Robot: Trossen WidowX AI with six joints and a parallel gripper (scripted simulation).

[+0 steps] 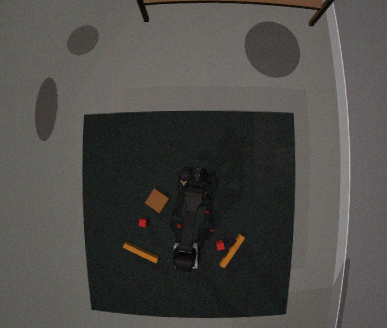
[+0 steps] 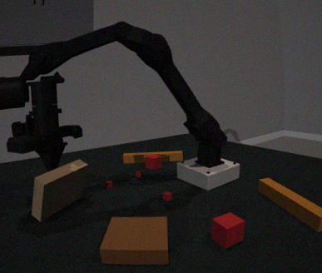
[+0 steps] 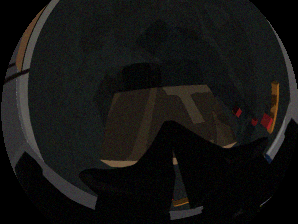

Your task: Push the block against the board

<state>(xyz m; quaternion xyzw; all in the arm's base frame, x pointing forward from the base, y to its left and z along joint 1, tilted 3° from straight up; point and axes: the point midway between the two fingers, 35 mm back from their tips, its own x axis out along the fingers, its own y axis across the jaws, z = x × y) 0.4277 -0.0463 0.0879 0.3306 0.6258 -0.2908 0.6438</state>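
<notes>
The square block is a flat orange tile lying on the dark mat; in the top view it shows left of the arm. The board is a pale tan slab standing on its long edge, tilted, at the left. It is apart from the block. My gripper is shut and empty, pointing down, with its tip behind the board's top edge near the middle. In the top view the gripper hides most of the board; only a tan sliver shows. In the wrist view the board lies just beyond the shut fingers.
Two long orange bars lie right and behind, also shown in the top view. Red cubes and small red bits are scattered around the white arm base.
</notes>
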